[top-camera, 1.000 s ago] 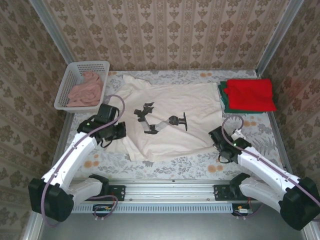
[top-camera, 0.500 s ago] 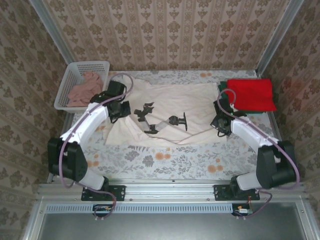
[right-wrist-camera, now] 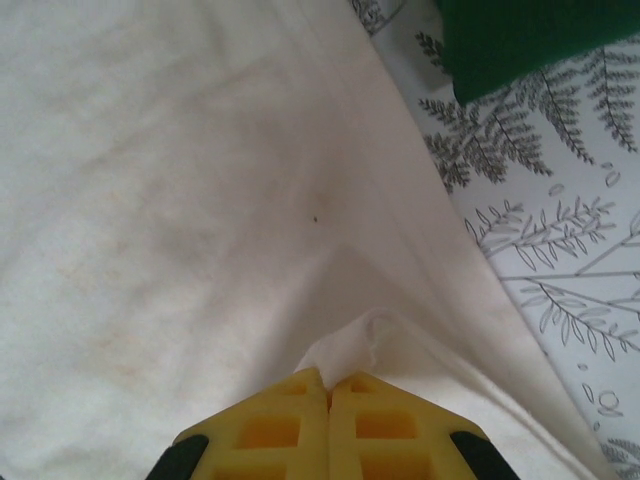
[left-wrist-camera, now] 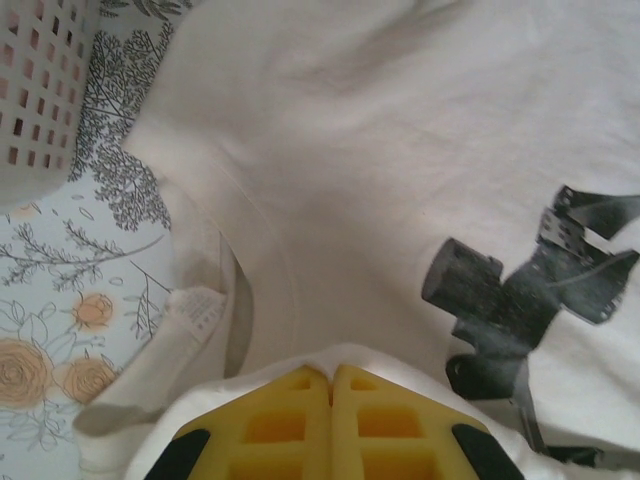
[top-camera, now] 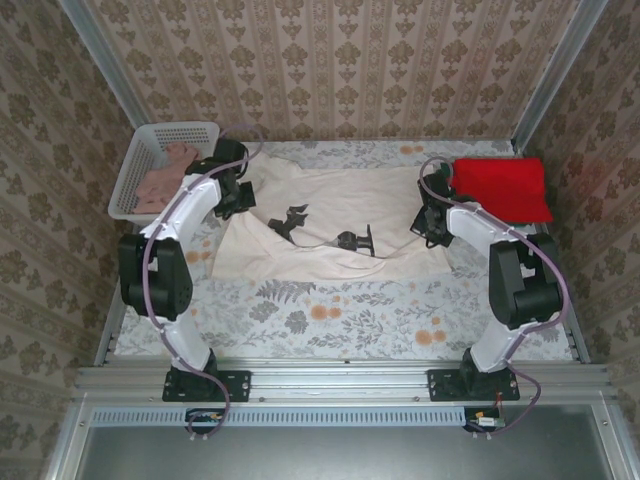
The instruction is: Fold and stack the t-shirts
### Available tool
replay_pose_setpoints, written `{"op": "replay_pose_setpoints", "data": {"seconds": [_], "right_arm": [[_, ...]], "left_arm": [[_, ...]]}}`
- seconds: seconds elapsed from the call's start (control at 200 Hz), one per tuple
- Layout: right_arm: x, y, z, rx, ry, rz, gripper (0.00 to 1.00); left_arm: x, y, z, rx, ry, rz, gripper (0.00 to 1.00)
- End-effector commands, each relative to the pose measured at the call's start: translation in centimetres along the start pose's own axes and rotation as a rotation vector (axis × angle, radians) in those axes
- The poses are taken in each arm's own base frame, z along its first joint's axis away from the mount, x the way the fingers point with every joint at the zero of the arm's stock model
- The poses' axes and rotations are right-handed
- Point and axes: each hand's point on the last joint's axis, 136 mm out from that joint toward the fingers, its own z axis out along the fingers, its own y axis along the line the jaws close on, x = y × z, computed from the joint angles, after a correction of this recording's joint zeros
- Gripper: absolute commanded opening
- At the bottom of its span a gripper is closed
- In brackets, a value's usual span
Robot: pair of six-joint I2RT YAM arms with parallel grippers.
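Both my finger pairs are pressed together, each pinching a bunch of the cream-white t-shirt (top-camera: 330, 215). The left gripper (left-wrist-camera: 330, 372) holds it beside the collar. The right gripper (right-wrist-camera: 328, 378) holds the edge near the dark green t-shirt (right-wrist-camera: 520, 40). Over the last second I have carried the near edge from the lower middle of the top view up toward the centre, doubling the cloth over. Judgement: first fold nearly laid; release follows. The red t-shirt (top-camera: 500, 188) lies folded at upper right.
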Motion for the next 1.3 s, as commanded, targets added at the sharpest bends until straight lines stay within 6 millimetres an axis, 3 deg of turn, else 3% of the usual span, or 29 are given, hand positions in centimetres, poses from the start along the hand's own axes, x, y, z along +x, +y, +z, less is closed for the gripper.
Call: {"op": "replay_pose_setpoints", "data": {"seconds": [0.0,0.09,0.46,0.59,0.785,0.93,1.295], "right_arm": [[-1.0,0.2,0.0,0.004,-0.004,-0.015,0.00],[-1.4,0.6,0.3,0.003,-0.006,-0.019,0.00],[-2.3,-2.2,1.4,0.140,0.029,-0.039,0.04],[-2.2,-1.6,1.8,0.116,0.042,-0.036,0.08],[-3.5,-1.7,-0.5,0.111,-0.003,-0.045,0.14],[-4.2,-2.4,-1.3,0.114,-0.023,-0.037,0.08],[-4.1,-1.6,1.0,0.110,0.011,-0.034,0.06]], "left_arm": [[-0.1,0.9,0.7,-0.050,0.034,0.034,0.00],[0.0,1.3,1.6,-0.070,0.056,0.033,0.00],[-0.6,3.5,2.4,-0.105,0.068,0.000,0.00],[-0.8,3.4,2.9,-0.102,0.071,0.002,0.00],[-0.7,4.4,2.9,-0.122,0.079,-0.014,0.00],[-0.8,4.7,2.2,-0.087,0.042,-0.050,0.00],[-1.0,5.3,2.6,-0.098,0.054,-0.055,0.00]]}}
